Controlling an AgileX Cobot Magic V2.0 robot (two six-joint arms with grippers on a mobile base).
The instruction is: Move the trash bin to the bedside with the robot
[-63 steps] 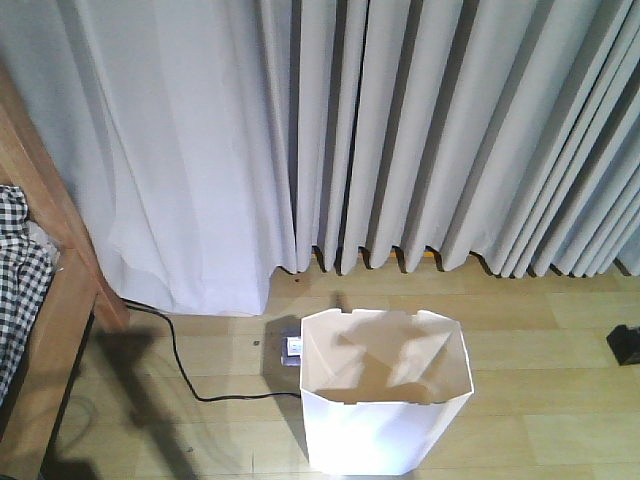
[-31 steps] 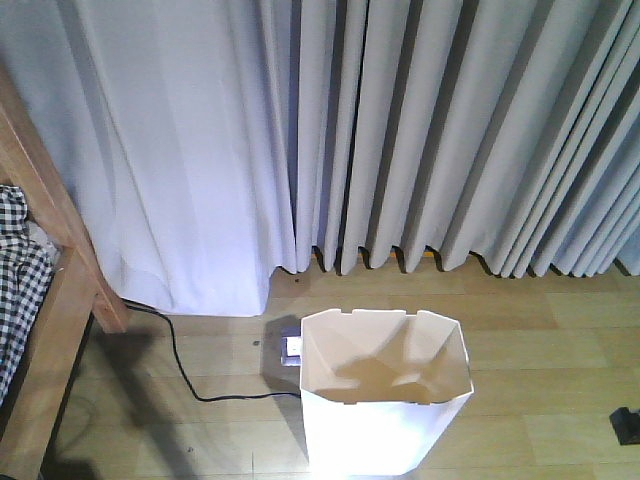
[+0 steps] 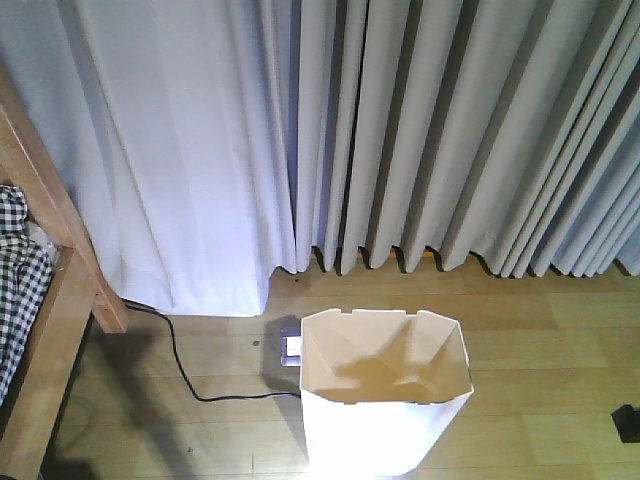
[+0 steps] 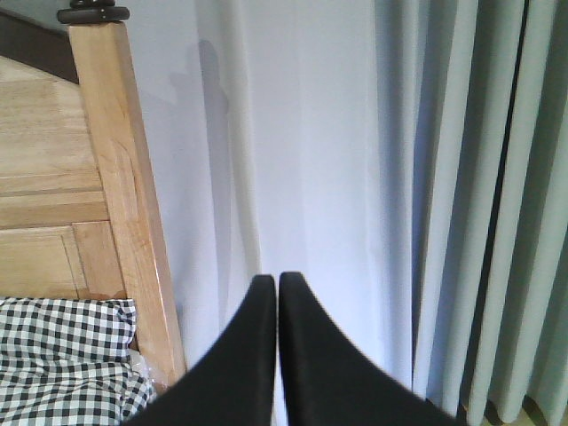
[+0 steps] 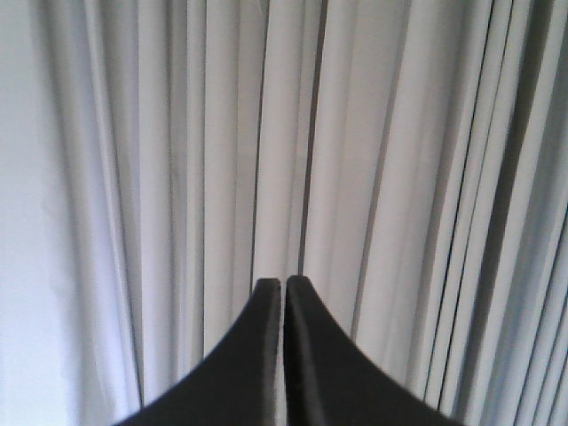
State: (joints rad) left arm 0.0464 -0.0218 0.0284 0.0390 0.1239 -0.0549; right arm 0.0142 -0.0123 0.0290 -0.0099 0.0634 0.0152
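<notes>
Black tapered fingers of the left gripper (image 4: 277, 284) pressed tip to tip, only a hairline seam between them, clenched on nothing and touching nothing. Behind them, pale grey pleated curtains (image 4: 426, 177); just to the left, the light-brown wooden bed frame (image 4: 115, 177) with its upright post, and black-and-white checked bedding (image 4: 62, 355) low in the corner of the left wrist view.

Black fingers of the right gripper (image 5: 283, 286) likewise squeezed together, tips meeting, empty, pointed at the same curtain folds and apart from them.

From the front-facing view, neither gripper visible. White thin-walled plastic trash bin (image 3: 385, 410) upright on the light wood-plank floor (image 3: 540, 340), low and a little right of centre, angular notched rim facing up, cream inside, nothing seen in it. Well apart from the bed frame at the left edge, bare floor between the two. Just beside the bin's back left corner, a small grey floor socket box (image 3: 288, 352), with a thin black cable (image 3: 185, 375) running from it across the floor toward the foot of the bed frame. Small black object (image 3: 628, 422) at the right edge, cut off, not identifiable. Curtains hanging to the floor behind the bin, near but apart from it.
</notes>
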